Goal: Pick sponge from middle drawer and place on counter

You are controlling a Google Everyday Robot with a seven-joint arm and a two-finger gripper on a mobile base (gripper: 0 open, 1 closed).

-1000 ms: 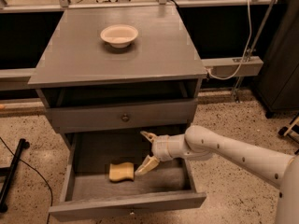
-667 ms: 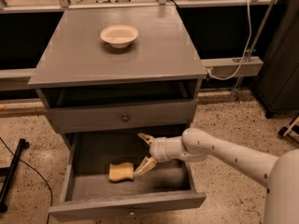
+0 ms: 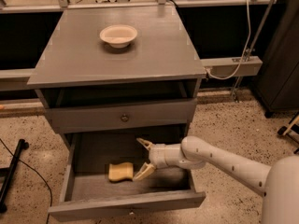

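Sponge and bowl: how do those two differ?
The sponge is a pale-yellow block with wavy sides; the bowl is cream and round. The sponge lies low in the open drawer; the bowl stands up on the counter. The open gripper is in the drawer right beside the sponge, far from the bowl. Both are small and pale.

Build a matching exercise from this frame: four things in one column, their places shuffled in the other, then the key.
1. sponge
2. bowl
3. gripper
4. knob

A. on the counter
B. on the drawer front above the open drawer
C. lying on the open drawer floor
D. reaching into the open drawer, fingers open, right of the sponge

Pairs: 1-C, 2-A, 3-D, 4-B
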